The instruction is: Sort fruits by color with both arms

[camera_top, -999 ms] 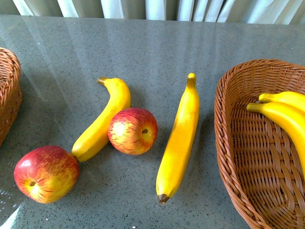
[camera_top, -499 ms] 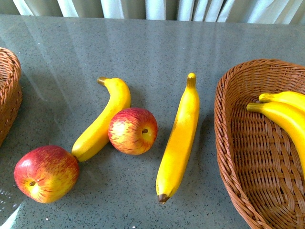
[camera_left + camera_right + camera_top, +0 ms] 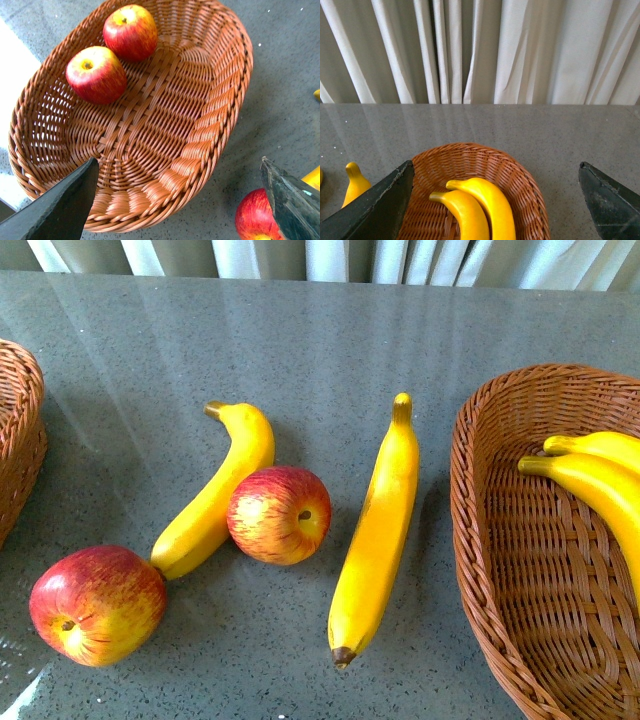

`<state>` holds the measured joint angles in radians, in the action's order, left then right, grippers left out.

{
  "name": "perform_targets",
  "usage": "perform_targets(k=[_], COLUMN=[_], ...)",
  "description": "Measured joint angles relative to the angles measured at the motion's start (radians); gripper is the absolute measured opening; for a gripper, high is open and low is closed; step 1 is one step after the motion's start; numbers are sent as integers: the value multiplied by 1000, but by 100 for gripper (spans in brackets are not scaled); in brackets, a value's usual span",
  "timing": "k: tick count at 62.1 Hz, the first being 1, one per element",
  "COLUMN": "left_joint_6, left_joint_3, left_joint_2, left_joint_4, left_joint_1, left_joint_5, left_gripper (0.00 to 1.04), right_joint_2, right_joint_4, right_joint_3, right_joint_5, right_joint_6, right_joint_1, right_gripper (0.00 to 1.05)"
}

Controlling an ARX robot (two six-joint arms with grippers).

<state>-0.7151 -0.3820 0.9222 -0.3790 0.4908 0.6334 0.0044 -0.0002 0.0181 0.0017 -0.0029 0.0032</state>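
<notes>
In the front view the left basket is cut by the picture's edge, and only a piece of its rim shows. The right basket runs out at the right and at the bottom, and its two bananas lose their far ends there.

In the left wrist view only two fingertips of the left end effector are seen. One covers part of an apple, which the bottom edge also cuts. A yellow scrap at the edge is too small to name.

In the right wrist view the right end effector shows only its tips. One hides the lower part of a banana lying on the counter. The bottom edge cuts the right basket and both bananas in it.
</notes>
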Motion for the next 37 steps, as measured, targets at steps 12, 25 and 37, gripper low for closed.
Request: perform_targets(k=[12,25,37], left_joint_6=[-79,-138,-212], left_joint_3=[-67,-103,-129], left_joint_2=[153,280,373], left_joint_4=[97,100,93], left_joint_1=[68,135,212], left_joint_5=[-36,-31,-51], left_gripper=[96,96,96], right_joint_2=[0,0,0], right_joint_4=[0,0,0], right_joint_3=[0,0,0], right_joint_5=[0,0,0], right_joint_6=[0,0,0], right_joint_1=[0,0,0], right_gripper=[96,96,96])
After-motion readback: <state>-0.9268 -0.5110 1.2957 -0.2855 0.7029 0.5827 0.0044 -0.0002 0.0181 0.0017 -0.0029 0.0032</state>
